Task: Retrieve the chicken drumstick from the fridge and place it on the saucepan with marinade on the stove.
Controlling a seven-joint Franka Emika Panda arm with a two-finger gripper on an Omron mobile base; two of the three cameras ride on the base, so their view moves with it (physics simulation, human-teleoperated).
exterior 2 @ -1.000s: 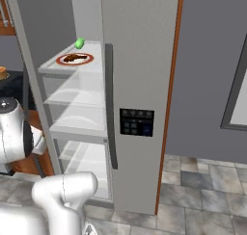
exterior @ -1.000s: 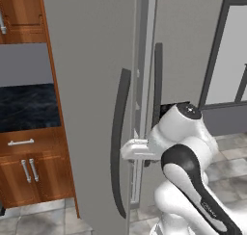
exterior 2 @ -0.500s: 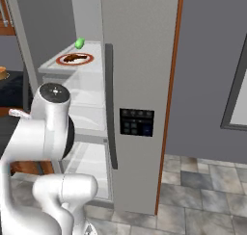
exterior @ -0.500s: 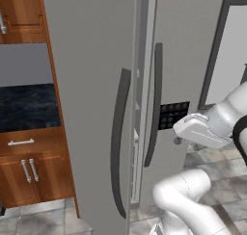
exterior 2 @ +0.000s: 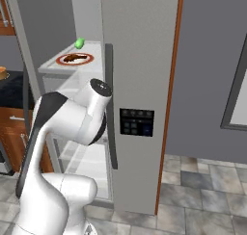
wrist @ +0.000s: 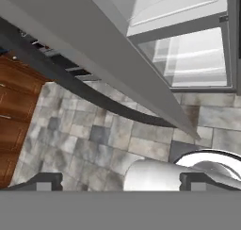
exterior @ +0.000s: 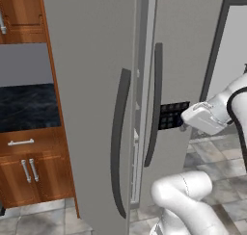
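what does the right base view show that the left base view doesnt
The right base view looks into the open fridge: white shelves, with the chicken drumstick on a red-rimmed plate and a small green ball behind it. The left base view has the outside of the open door, with its long dark handle, the wooden cabinets at left, and the robot's hand at right. Both show the grey fridge front, its dark control panel and the tiled floor.
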